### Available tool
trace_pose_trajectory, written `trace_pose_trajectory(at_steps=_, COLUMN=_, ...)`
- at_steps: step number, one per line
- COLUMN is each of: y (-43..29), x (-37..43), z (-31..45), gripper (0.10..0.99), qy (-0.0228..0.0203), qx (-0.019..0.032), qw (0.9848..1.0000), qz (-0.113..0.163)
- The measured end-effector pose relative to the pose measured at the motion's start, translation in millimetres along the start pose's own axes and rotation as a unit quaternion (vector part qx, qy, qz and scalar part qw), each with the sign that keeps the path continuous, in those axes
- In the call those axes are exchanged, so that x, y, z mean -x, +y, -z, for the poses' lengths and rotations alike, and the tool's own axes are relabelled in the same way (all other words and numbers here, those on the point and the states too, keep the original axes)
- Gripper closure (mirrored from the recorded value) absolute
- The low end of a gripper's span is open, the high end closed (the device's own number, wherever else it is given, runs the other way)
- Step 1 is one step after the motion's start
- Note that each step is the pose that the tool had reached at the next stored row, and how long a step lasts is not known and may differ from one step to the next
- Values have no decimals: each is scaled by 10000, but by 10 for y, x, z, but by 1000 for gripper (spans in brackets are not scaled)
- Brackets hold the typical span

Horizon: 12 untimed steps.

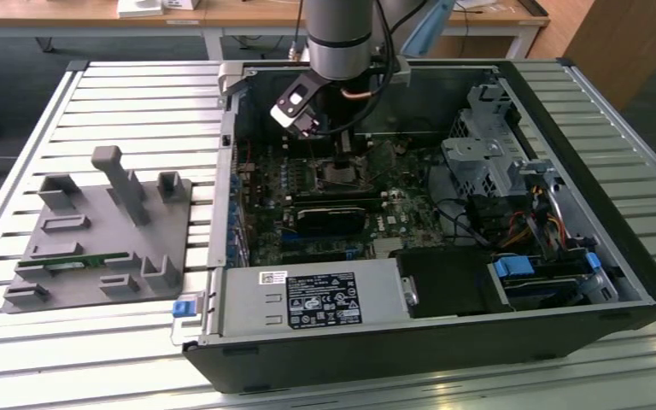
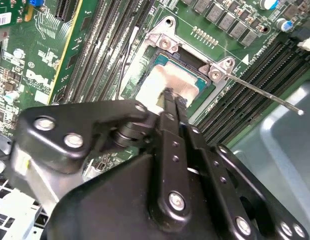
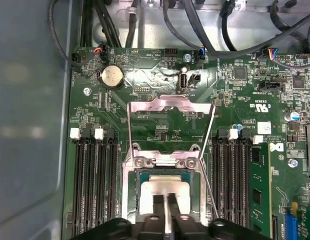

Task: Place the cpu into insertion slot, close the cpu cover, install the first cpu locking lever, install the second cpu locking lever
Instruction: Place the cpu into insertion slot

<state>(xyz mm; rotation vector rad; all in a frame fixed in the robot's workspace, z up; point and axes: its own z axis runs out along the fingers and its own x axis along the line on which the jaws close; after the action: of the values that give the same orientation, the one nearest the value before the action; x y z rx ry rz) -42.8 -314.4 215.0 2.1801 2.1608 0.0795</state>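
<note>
The cpu (image 3: pixel 165 186) lies flat in the insertion slot (image 3: pixel 128 196), its silvery top showing in both wrist views (image 2: pixel 160 82). My gripper (image 3: pixel 168 212) is closing, its narrow fingertips (image 2: pixel 171 100) pointing down at the middle of the chip; I cannot tell whether they touch it. The cpu cover (image 3: pixel 170 104) stands swung open beside the socket. A thin lever rod (image 3: pixel 210 145) runs along one side of the socket, and one (image 2: pixel 265 92) sticks out free. In the exterior view the gripper (image 1: pixel 343 162) reaches into the open computer case over the slot (image 1: pixel 340 175).
Long black memory slots (image 3: pixel 95 185) flank the socket on both sides. A black rectangular block (image 1: pixel 330 215) lies just in front of it, and a power supply (image 1: pixel 305 299) in front of that. A drive cage (image 1: pixel 482 158) and cables fill the exterior view's right. A grey fixture plate (image 1: pixel 100 231) sits outside the case.
</note>
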Motion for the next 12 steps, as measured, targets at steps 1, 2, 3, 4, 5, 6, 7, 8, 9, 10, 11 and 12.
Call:
trace_pose_trajectory(at_steps=1, y=4, x=0, z=11, gripper=969, qy=0, qx=-15, qw=10000, qz=1)
trace_pose_trajectory(at_steps=2, y=7, x=0, z=20, gripper=969, qy=1, qx=-29, qw=10000, qz=1)
trace_pose_trajectory(at_steps=3, y=10, x=0, z=28, gripper=980, qy=1, qx=-43, qw=10000, qz=1)
trace_pose_trajectory(at_steps=4, y=13, x=0, z=36, gripper=980, qy=1, qx=-54, qw=10000, qz=1)
trace_pose_trajectory(at_steps=5, y=15, x=0, z=43, gripper=980, qy=1, qx=-64, qw=10000, qz=1)
trace_pose_trajectory(at_steps=6, y=16, x=1, z=50, gripper=980, qy=2, qx=-73, qw=10000, qz=1)
trace_pose_trajectory(at_steps=7, y=17, x=1, z=57, gripper=980, qy=4, qx=-80, qw=10000, qz=1)
trace_pose_trajectory(at_steps=8, y=18, x=1, z=63, gripper=980, qy=6, qx=-87, qw=10000, qz=1)
trace_pose_trajectory(at_steps=9, y=19, x=1, z=70, gripper=980, qy=8, qx=-94, qw=10000, qz=1)
trace_pose_trajectory(at_steps=10, y=21, x=1, z=78, gripper=980, qy=11, qx=-101, qw=9999, qz=1)
trace_pose_trajectory(at_steps=11, y=22, x=1, z=83, gripper=980, qy=13, qx=-108, qw=9999, qz=1)
trace_pose_trajectory(at_steps=12, y=22, x=1, z=87, gripper=980, qy=14, qx=-115, qw=9999, qz=0)
